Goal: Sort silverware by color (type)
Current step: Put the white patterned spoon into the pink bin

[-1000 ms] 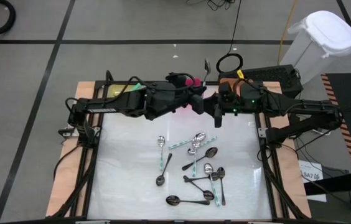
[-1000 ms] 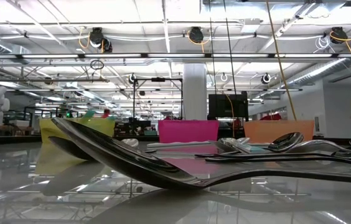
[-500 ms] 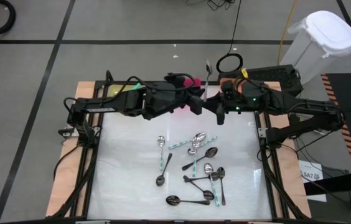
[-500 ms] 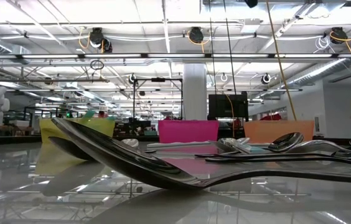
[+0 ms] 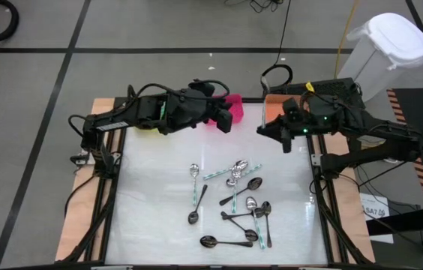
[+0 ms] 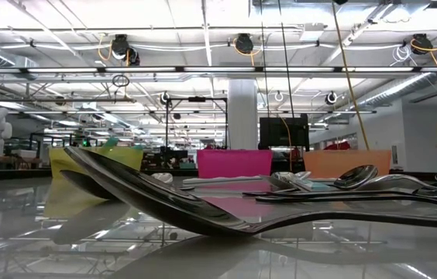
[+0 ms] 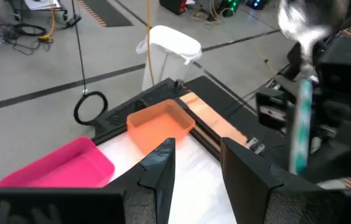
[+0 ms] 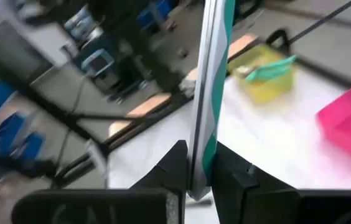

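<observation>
My right gripper [image 5: 265, 129] hangs near the table's far right, beside the orange bin [image 5: 273, 109], and is shut on a teal-handled spoon [image 8: 210, 74]. From the left wrist view that spoon [image 7: 300, 124] stands with its silver bowl [image 7: 306, 22] up. My left gripper [image 5: 228, 118] is open and empty over the pink bin [image 5: 234, 100]; its fingers [image 7: 163, 155] stand apart. The other spoons [image 5: 234, 202], teal, silver and dark, lie flat in a loose heap on the white table top. One dark spoon [image 6: 164, 201] lies close to the low camera. My right gripper pinches the spoon's teal handle [image 8: 201, 140] between its two fingers [image 8: 175, 163], toward the handle's free end. The fingers lie across the handle. The spoon is lifted clear of the table and stands roughly upright, bowl end up.
Three bins line the far edge: yellow [image 6: 94, 159], pink [image 6: 234, 163], orange [image 6: 346, 161]. The yellow one is mostly under my left arm from above. A white lidded bin [image 5: 388, 45] stands off the table at far right. Bare table lies left of the heap.
My left gripper has drawn back from the spoon toward the table's left and now sits over the pink bin. The spoon has stayed with my right gripper, which has moved toward the right edge and the orange bin, carrying it upright.
</observation>
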Available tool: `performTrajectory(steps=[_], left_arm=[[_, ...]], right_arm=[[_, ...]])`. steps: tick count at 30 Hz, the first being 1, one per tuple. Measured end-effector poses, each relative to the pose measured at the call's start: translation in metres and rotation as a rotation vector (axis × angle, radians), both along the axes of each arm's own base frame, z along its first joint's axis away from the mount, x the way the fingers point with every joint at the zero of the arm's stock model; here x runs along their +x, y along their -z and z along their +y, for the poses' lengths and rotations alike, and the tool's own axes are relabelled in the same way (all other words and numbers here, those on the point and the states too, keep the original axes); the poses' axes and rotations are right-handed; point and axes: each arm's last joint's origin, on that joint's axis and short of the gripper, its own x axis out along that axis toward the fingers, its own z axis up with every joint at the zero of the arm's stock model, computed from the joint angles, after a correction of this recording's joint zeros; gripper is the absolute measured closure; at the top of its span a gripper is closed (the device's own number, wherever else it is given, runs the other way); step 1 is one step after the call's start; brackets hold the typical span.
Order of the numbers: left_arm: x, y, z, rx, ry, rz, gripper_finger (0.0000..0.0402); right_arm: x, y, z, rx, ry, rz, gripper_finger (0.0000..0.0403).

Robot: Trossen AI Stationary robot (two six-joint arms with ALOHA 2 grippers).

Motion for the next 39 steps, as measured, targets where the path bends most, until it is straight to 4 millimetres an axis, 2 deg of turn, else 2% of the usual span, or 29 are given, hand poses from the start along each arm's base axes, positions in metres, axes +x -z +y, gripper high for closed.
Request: performTrajectory(steps=[4, 9, 13, 15, 19, 21, 28, 33, 39], left_arm=[[0.001, 0.000, 0.009, -0.039, 0.105, 0.007, 0.0273], [0.004, 0.000, 0.014, -0.141, 0.396, 0.000, 0.0273], [0.013, -0.006, 0.002, -0.118, 0.622, -0.084, 0.0273], [0.017, -0.010, -0.006, -0.086, 0.678, -0.142, 0.0273], [0.021, -0.015, -0.015, -0.094, 0.685, -0.215, 0.0272], [0.029, -0.011, -0.019, -0.113, 0.665, -0.235, 0.0265], [0.053, 0.005, -0.045, -0.104, 0.644, -0.261, 0.0208], [0.070, 0.017, -0.049, -0.087, 0.582, -0.293, 0.0187], [0.077, 0.022, -0.048, -0.094, 0.558, -0.302, 0.0186]], right_arm=[[-0.004, -0.001, 0.003, 0.034, -0.178, -0.008, 0.0363], [-0.006, -0.002, 0.007, 0.070, -0.424, -0.031, 0.0363], [-0.005, -0.001, 0.010, 0.081, -0.573, -0.044, 0.0363], [-0.005, -0.001, 0.011, 0.084, -0.617, -0.051, 0.0363], [-0.005, -0.002, 0.012, 0.083, -0.658, -0.061, 0.0363], [-0.005, -0.002, 0.012, 0.080, -0.660, -0.062, 0.0363], [-0.004, -0.002, 0.012, 0.065, -0.664, -0.071, 0.0363], [-0.002, -0.002, 0.012, 0.049, -0.672, -0.078, 0.0363], [-0.001, -0.001, 0.012, 0.042, -0.671, -0.076, 0.0363]])
